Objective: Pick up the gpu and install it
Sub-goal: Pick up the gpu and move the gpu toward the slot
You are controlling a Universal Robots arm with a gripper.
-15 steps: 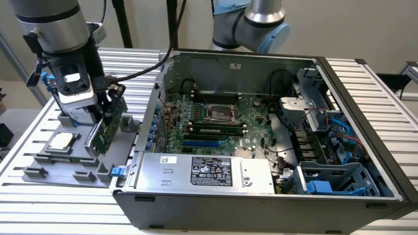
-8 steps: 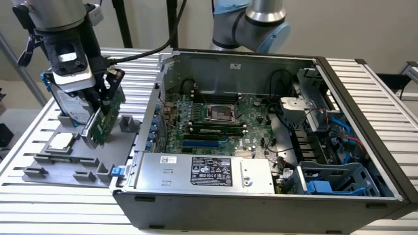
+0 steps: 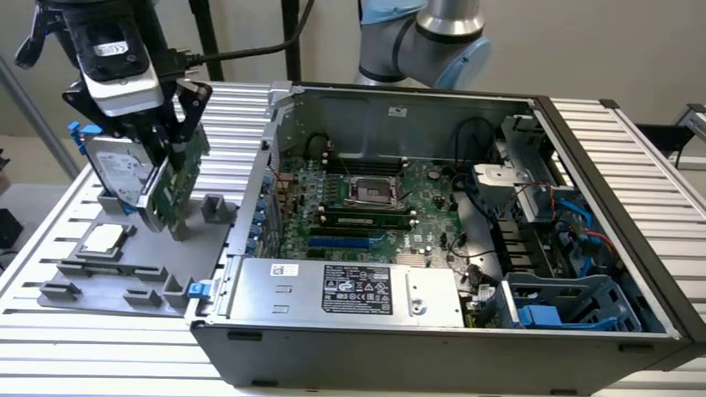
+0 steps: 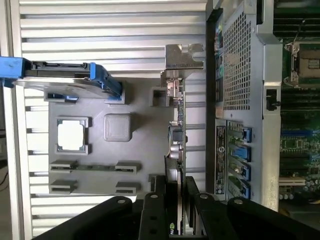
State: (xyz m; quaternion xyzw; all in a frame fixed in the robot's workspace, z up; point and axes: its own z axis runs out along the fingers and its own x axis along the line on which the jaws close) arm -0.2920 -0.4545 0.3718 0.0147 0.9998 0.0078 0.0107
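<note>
Big ribbed aluminium desk [image 3: 617,149] under the lot, long silver slats with grooves between. Parked on it, a boxy dark-grey steel case [image 3: 441,343], side panel off, open face up. Inside, a green motherboard [image 3: 381,194] with a square metal-framed socket in the middle. Along the near wall, a flat silver power supply [image 3: 342,289] with a black-and-white label. Perforated sheet metal on the case's outer wall, seen up close from the wrist view.

Off to the exterior view's left of the case, a matte grey plastic tray [image 3: 132,277] with blocky little holders moulded on. Standing on edge in it, a silver hard drive [image 3: 111,169] with bright blue rails.

Just beside that, on the case side, the gpu [image 3: 177,178]: thin flat card, green board face showing, upright on its edge and a bit tilted over the tray, between hard drive and case wall. Lower corner close to the tray, touching or not: can't tell. Edge-on from the wrist, just a thin sliver with a shiny bent metal bracket [image 4: 182,57] at the far end.

Black claw [image 3: 177,141] clamped on the gpu's upper end, one finger on each face.

Smaller bits lying flat in the tray: a square silver-topped CPU [image 4: 70,135] in its own frame, and a narrow dark memory stick [image 4: 92,167] across two holders.
</note>
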